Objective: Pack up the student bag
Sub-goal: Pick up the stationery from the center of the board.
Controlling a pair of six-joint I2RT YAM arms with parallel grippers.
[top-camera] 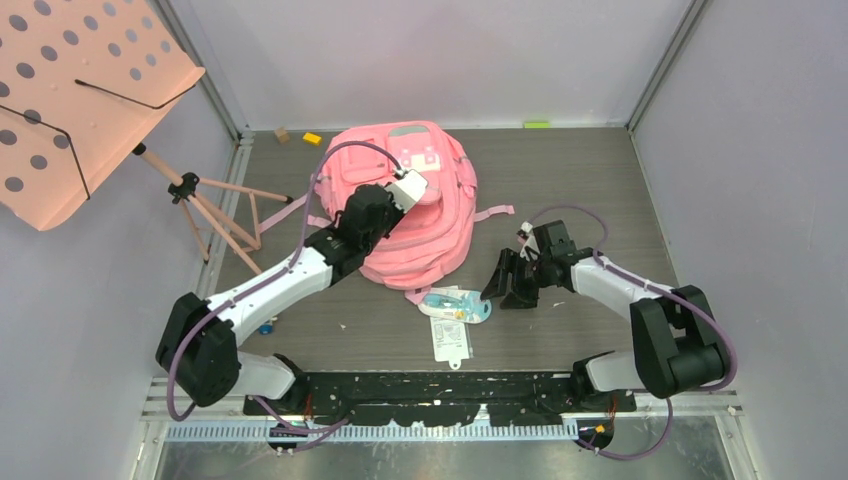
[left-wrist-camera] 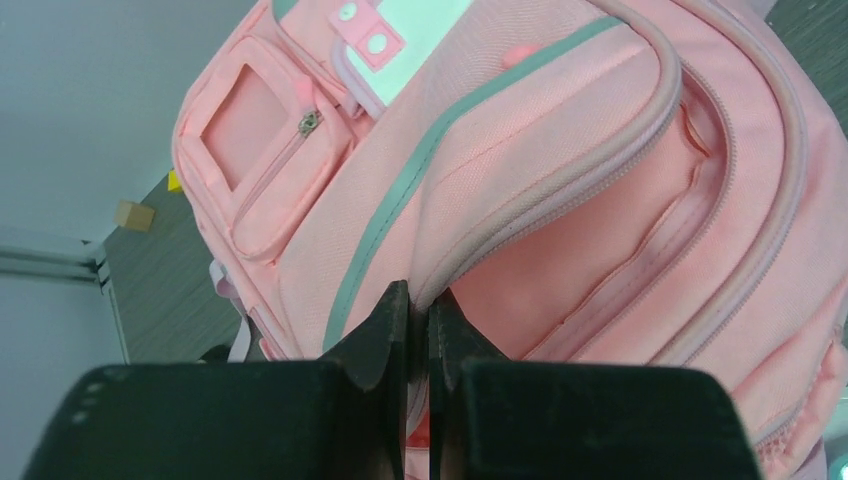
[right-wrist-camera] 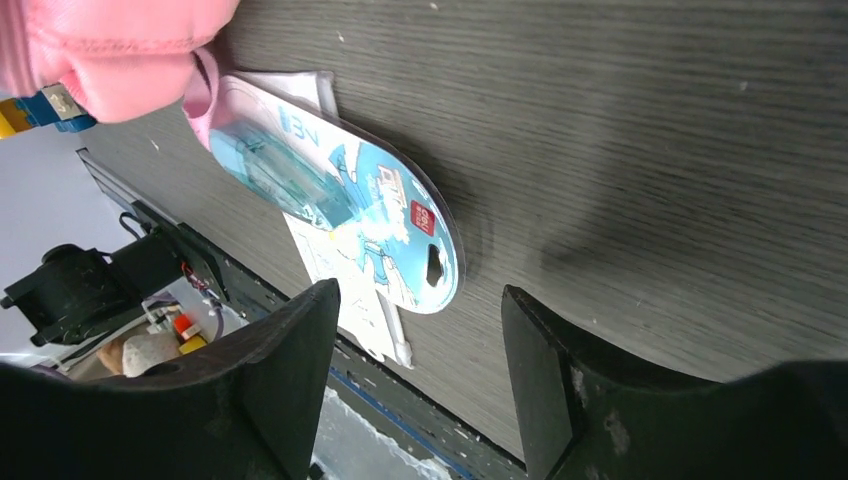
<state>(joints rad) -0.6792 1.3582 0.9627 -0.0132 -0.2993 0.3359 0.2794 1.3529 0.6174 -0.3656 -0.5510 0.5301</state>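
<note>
Nearest the viewer, both arm bases are sitting on a black mounting rail (top-camera: 440,385) along the 6 o'clock edge of the desk (top-camera: 590,190).

1. Left arm (top-camera: 290,272) is reaching toward 1 o'clock, over the student bag (top-camera: 430,215). The bag is lying at the middle of the desk, toward 12 o'clock.
2. Left jaws are clenching a piped seam of the student bag (left-wrist-camera: 560,200). Pink fabric is running in between the tips.
3. Right arm (top-camera: 620,290) is reaching toward 10 o'clock. Right jaws are standing released, spread wide just above bare desk and gripping nothing.
4. A blue blister pack (top-camera: 458,304) is lying at 9 o'clock of the right jaws, just beside the bag's 6 o'clock edge. In the right wrist view the blister pack (right-wrist-camera: 340,210) is overlapping a white card pack (right-wrist-camera: 330,260).
5. A salmon music stand (top-camera: 80,90) is standing at 10 o'clock, its feet on the desk's left side.
6. A yellow block (top-camera: 312,138) and a wooden block (top-camera: 282,135) are lying at the 11 o'clock corner.
</note>
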